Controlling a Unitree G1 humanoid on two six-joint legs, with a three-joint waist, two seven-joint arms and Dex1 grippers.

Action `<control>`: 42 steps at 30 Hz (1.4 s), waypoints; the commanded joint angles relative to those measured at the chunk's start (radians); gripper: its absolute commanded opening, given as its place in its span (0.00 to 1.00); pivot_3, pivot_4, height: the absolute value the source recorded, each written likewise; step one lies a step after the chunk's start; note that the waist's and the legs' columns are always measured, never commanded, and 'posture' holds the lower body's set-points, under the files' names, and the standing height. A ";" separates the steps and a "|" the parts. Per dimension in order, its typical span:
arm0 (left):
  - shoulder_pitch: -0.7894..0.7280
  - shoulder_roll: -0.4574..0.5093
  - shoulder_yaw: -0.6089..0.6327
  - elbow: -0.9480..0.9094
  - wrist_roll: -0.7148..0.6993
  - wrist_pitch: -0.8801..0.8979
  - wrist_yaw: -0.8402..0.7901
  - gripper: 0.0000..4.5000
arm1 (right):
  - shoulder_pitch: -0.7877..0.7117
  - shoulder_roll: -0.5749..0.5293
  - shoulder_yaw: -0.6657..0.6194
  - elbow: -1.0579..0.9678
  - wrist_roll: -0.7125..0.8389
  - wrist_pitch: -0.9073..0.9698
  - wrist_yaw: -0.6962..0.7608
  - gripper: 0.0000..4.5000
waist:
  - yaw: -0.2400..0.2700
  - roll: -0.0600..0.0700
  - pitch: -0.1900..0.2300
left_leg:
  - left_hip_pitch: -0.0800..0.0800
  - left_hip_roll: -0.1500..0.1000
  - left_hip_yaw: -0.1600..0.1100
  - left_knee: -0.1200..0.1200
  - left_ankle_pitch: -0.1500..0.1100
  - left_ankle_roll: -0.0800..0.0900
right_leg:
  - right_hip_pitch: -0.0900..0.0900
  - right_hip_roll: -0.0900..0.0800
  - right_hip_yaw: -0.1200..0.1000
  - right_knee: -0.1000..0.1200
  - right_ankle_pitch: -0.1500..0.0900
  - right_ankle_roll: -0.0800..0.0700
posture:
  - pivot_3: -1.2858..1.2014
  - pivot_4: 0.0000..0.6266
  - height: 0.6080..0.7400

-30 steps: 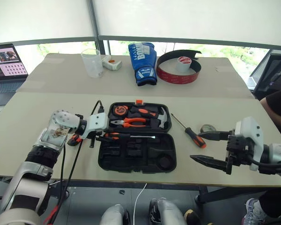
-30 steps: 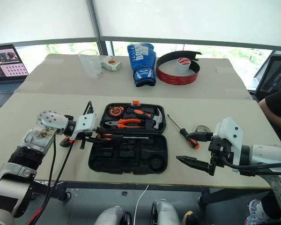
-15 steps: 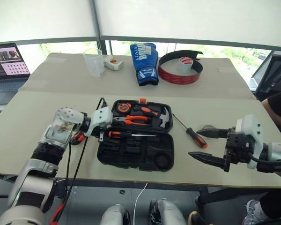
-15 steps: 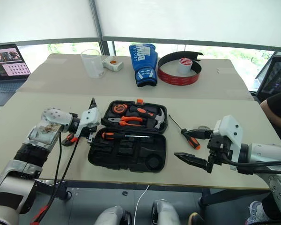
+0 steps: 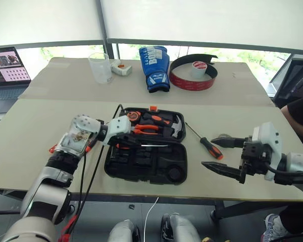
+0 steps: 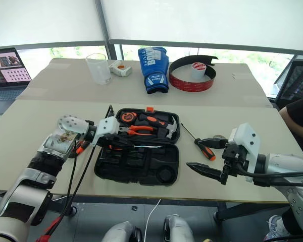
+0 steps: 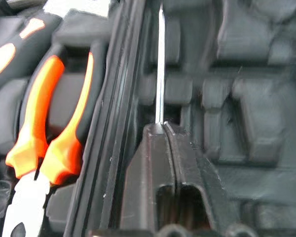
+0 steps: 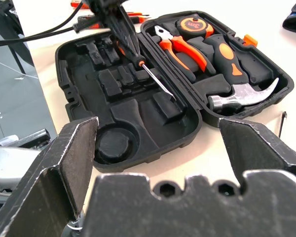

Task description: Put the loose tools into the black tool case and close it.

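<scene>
Head stereo pair: you look forward and down from above onto the beige desk [image 5: 30, 126], both eyes sharing the open flat black moulded-plastic tool case [image 5: 146, 164].

Left wrist view: pressed very near the case's inside, facing along a thin steel screwdriver shaft [image 7: 160, 64].

Right wrist view: low over the desk, facing across the whole case, orange-handled pliers [image 8: 183, 47] shared with the left wrist view.

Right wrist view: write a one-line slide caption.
Open right gripper faces the open black tool case, where the shut left gripper presses a screwdriver into its recess.

Loose screwdriver [image 5: 206, 141] right of case [image 5: 178, 166]
</scene>
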 commanded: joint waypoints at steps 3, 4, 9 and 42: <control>-0.002 -0.011 -0.073 0.087 0.116 -0.128 0.040 0.01 | 0.001 0.001 -0.043 -0.017 0.002 -0.010 -0.020 1.00 | 0.000 0.002 -0.001 | 0.002 0.000 -0.001 0.000 -0.002 0.003 | 0.006 -0.001 0.000 -0.001 0.000 0.000 | 0.52 0.24 0.90; -0.008 -0.016 -0.070 0.101 0.120 -0.136 0.054 0.01 | 0.002 0.002 -0.043 -0.018 0.001 -0.010 -0.024 1.00 | 0.000 0.002 -0.002 | 0.003 0.000 -0.001 0.000 -0.003 0.004 | 0.007 -0.001 0.000 -0.002 0.000 0.000 | 0.52 0.24 0.90; -0.026 -0.014 0.038 0.007 -0.051 0.075 -0.023 0.06 | 0.031 0.011 -0.049 -0.033 -0.040 -0.008 -0.079 1.00 | 0.001 0.003 -0.004 | 0.003 0.000 -0.003 0.001 -0.004 0.006 | 0.008 0.000 0.000 -0.004 0.001 0.003 | 0.52 0.24 0.90; 0.109 0.241 0.247 -0.634 -0.487 0.763 -0.057 1.00 | -0.076 0.291 0.121 0.246 -0.300 -0.051 -0.347 0.21 | -0.011 0.003 -0.003 | 0.000 -0.001 -0.003 0.001 -0.003 0.004 | 0.005 0.002 0.002 -0.005 0.000 0.003 | 0.52 0.24 0.90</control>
